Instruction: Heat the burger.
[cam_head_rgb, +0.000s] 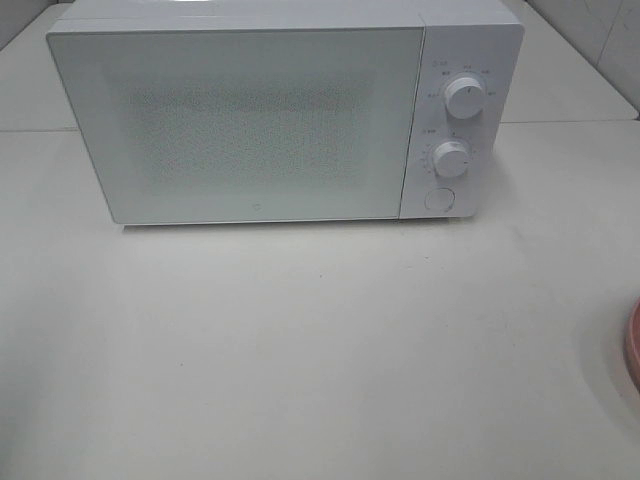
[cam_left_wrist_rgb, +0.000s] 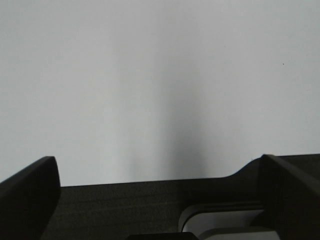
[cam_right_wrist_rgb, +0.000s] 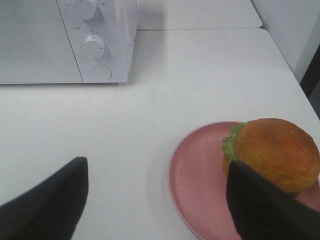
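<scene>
Two black, matte fingers with a finely ribbed texture are seen on the right pincer. The left pincer is likewise fitted with black fingers, with a white rounded part between them.

1. The boxy white microwave oven is white all over, and its door carries a fine pale grey dotted mesh pattern.
2. Its two round white plastic dials match the casing, ringed by tiny grey markings.
3. The flat off-white tabletop is plain, with faint grey shadows.
4. The flat round pink plate is a dusty rose colour, unpatterned.
5. The small round burger has an orange-brown bun with a redder centre and a bright green frilly lettuce edge.
6. The right gripper's black fingers show a fine ribbed texture.
7. The left gripper's black fingers are matt dark charcoal.
</scene>
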